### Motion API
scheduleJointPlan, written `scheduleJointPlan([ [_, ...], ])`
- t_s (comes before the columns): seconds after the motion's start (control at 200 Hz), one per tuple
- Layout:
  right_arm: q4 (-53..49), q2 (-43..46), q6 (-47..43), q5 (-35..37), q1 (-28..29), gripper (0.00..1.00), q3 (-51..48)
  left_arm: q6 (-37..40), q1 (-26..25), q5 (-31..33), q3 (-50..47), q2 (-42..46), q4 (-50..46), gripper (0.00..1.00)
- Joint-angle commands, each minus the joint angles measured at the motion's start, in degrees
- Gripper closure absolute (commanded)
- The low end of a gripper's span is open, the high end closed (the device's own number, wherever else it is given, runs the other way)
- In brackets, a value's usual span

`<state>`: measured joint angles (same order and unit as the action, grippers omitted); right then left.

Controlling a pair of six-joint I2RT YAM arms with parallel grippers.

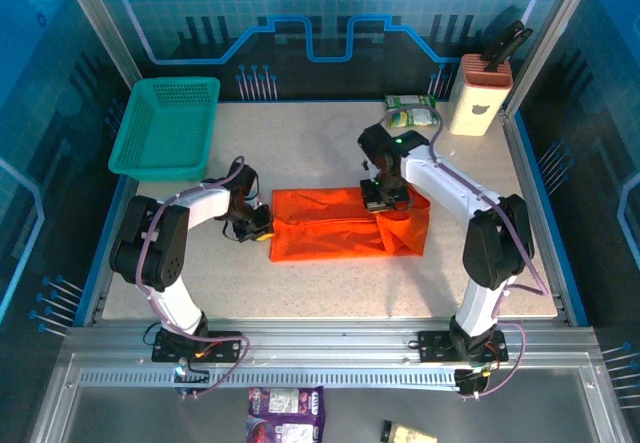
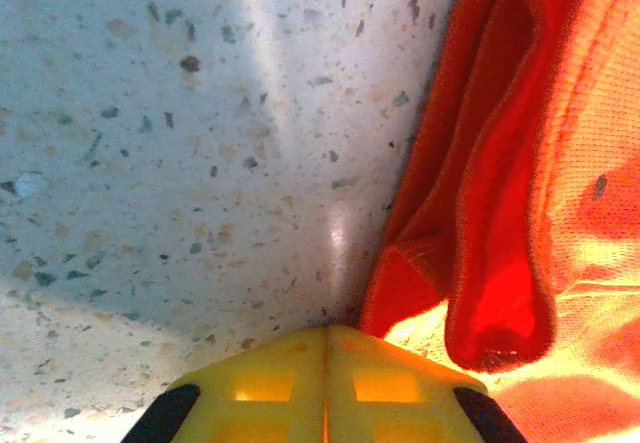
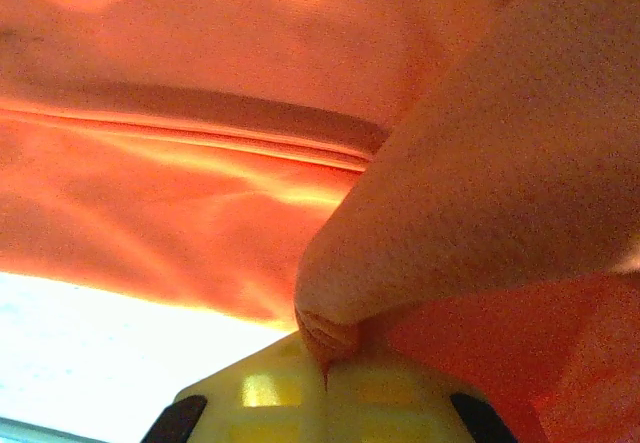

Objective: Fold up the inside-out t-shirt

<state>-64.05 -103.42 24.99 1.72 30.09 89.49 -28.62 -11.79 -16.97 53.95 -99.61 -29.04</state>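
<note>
The t-shirt (image 1: 330, 233) lies in the middle of the tabletop (image 1: 300, 288), between the two arms. It is already brought into a long flat band that runs from left to right, so at least one lengthwise fold seems to be done. The left part of the band is smooth. The right end is not finished: the cloth there is bunched and raised.

At the near left corner of the band, the left tool (image 1: 264, 229) is low at the tabletop. In its wrist view the yellow fingers are pressed together with nothing between them, and the loose, rolled hem of the shirt (image 2: 500, 213) is just beside them on the right.

A little farther, over the right end, the right tool (image 1: 383, 206) is closed on the cloth. Its wrist view shows a small pinch of fabric caught in the tip of the tool (image 3: 325, 358), with a flap rising from it.

My judgement is that the task is about half done — the held right end has yet to be carried over toward the left, laid flat and smoothed. The teal basket (image 1: 165, 128) at the far left takes no part in this.
</note>
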Motion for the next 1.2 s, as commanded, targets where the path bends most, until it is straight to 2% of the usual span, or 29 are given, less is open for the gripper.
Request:
scheduleJointPlan([
  [0.0,-2.0,-3.9,2.5,-2.6,3.5,1.0,5.0,-1.1,-1.5,-2.5,-0.3,-3.4,3.6,0.92],
  [0.325,-2.6,-14.4,5.7,-6.0,11.7,1.0,19.8,-1.1,-1.5,-2.8,-1.1,-3.9,4.8,0.92],
  [0.675,-5.3,-27.7,6.1,-10.5,16.7,1.0,35.5,-0.7,-1.6,-3.1,-1.5,-4.5,5.6,0.93],
  [0.871,-4.2,-31.2,6.9,-11.1,17.1,1.0,37.3,-0.6,-1.5,-3.0,-1.8,-4.0,5.6,0.92],
  [1.196,-0.1,-32.0,8.8,-10.5,16.9,1.0,37.6,-0.2,-1.5,-2.7,-2.0,-3.2,4.9,0.91],
])
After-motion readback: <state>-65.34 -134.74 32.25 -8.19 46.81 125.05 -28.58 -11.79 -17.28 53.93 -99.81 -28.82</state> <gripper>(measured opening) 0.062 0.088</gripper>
